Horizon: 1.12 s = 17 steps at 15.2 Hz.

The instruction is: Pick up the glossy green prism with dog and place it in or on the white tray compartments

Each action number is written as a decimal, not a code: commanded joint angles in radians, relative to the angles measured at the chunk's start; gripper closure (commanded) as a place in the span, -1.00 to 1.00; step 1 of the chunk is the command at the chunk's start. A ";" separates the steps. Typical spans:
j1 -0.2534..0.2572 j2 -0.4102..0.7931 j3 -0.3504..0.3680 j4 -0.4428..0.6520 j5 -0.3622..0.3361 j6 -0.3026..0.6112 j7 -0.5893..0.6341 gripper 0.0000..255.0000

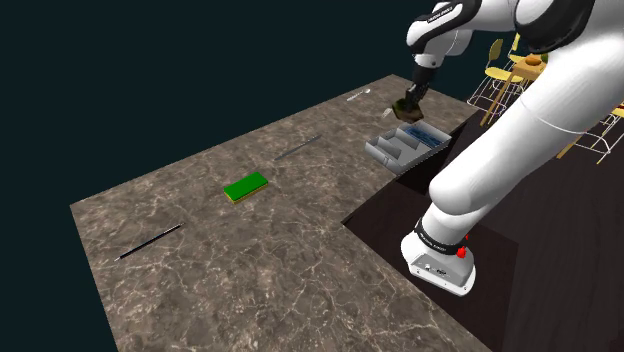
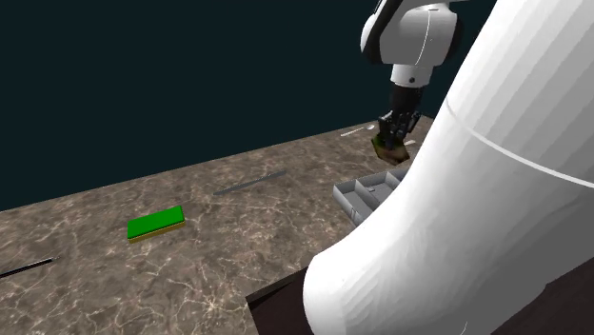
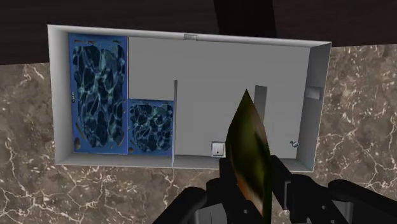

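My gripper (image 1: 406, 103) hangs above the grey-white compartment tray (image 1: 388, 155), shut on a glossy green-and-brown prism (image 1: 403, 108). In the wrist view the prism (image 3: 249, 149) stands on edge between the black fingers (image 3: 222, 188), its pointed tip over the tray's wide bare middle compartment (image 3: 210, 83). From the second exterior view the gripper (image 2: 391, 143) holds the prism (image 2: 386, 149) a little above the tray (image 2: 360, 197). Two of the tray's compartments hold blue patterned pieces (image 3: 98, 95).
A flat green block (image 1: 246, 186) lies mid-table on the marble top (image 1: 220, 270). Thin dark rods lie near the front left (image 1: 148, 242) and further back (image 1: 298, 148). A small white item (image 1: 358, 95) is at the far edge. The dark stand (image 1: 400, 215) borders the tray.
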 commanded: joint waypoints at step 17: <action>-0.050 0.081 -0.096 -0.098 0.027 0.170 -0.160 1.00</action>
